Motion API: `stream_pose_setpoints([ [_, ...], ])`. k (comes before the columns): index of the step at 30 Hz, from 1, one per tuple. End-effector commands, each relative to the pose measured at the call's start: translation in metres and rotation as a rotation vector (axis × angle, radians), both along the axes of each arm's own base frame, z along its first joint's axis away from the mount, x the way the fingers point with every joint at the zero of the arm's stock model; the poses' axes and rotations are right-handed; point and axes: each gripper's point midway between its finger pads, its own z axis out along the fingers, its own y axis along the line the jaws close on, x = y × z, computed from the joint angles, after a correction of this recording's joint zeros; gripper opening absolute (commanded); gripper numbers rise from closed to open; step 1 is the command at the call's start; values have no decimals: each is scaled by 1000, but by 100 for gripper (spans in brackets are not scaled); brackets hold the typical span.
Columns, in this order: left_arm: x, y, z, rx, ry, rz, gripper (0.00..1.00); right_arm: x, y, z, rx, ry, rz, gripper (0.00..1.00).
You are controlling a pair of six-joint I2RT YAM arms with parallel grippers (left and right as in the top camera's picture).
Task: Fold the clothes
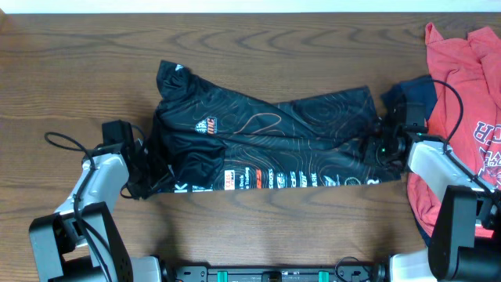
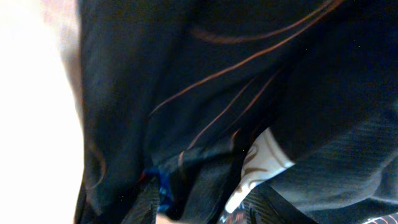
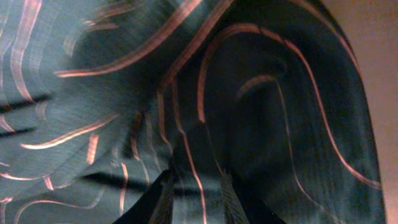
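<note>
Overhead view with both wrist views. The black jersey [image 1: 266, 141] lay across the middle of the wooden table [image 1: 78, 47], spread lengthwise from left to right. Its top part was folded over at a slant, and a row of white and orange logos ran along its near edge.

At the left, the left gripper [image 1: 143, 168] was at the jersey's left edge, touching the bunched cloth there. In the left wrist view dark fabric with thin orange lines filled most of the frame. The fingers [image 2: 144, 204] showed only at the bottom edge, set apart with cloth and a white logo patch between them. It could not be told whether they clamped that cloth.

At the right, the right gripper [image 1: 382, 145] met the jersey's right end. In the right wrist view its fingers [image 3: 163, 198] stood partly open over the patterned fabric.

Farther right, a navy garment [image 1: 415, 90] lay just beside the jersey's end. A red T-shirt [image 1: 462, 70] with lettering lay partly over it, reaching the table's right edge.
</note>
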Motion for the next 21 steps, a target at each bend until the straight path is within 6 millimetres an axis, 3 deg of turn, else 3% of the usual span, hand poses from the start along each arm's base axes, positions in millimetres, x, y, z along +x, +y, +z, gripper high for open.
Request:
stream_pose_setpoints([
  [1, -23, 2, -8, 12, 101, 16, 46, -63, -19, -34, -100, 246, -105, 25],
  [7, -53, 5, -4, -19, 224, 74, 46, -72, -31, -29, -136, 288, -138, 27],
  [11, -48, 14, 8, -19, 187, 109, 46, -54, -30, -16, -122, 241, -134, 29],
  [15, -6, 14, 45, -31, -4, 75, 51, -20, -25, 20, -73, 141, -119, 44],
  [18, 43, 14, 85, 16, -233, 4, 63, 14, -12, 59, 3, 1, -56, 56],
  [21, 88, 7, 114, 53, -408, -60, 68, 36, 2, 93, 78, -120, 13, 60],
])
